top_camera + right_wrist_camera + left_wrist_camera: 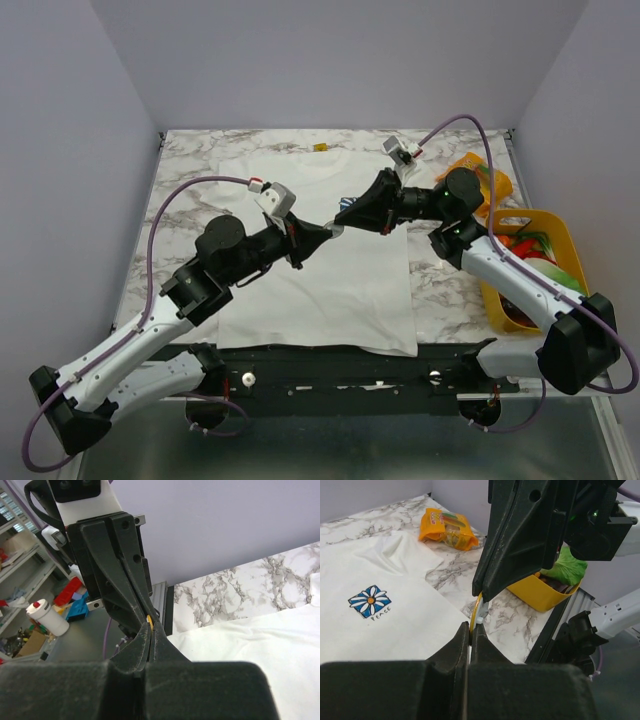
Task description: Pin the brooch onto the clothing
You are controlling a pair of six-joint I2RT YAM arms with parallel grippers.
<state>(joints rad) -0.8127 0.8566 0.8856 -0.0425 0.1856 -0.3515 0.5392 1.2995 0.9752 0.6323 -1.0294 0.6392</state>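
Brooch [475, 612]: a tiny pale piece with a gold edge, held in the air between the tips of the two arms and clear of the shirt [320, 290]. It is not pinned. In the right wrist view only a gold sliver shows, where the two sets of fingers meet.

Left gripper [326, 232]: clenched, jaws together. The lower end of the brooch sits in its tips. It reaches in from the near left, over the middle of the shirt.

Right gripper [341, 222]: clenched likewise. Its tips come down on the upper end of the brooch, where a small pale part hangs just below them. It reaches in from the right. The two grippers meet nose to nose, nearly touching.

Shirt: white, short-sleeved, spread flat on the marble table [190, 170] with its collar at the far side. The cloth is smooth, with slight creases near one sleeve.

Emblem [370, 601]: a blue and white flower with a yellow centre, printed on the chest above the word PEACE. It lies off to one side of the grippers and apart from the brooch.

Packet [447, 528]: orange, on the bare table beyond the right sleeve.

Bin [540, 225]: yellow, at the right edge of the table, holding green and red items.

One small yellow object [320, 147] lies on the table just past the collar. I cannot tell what it is.
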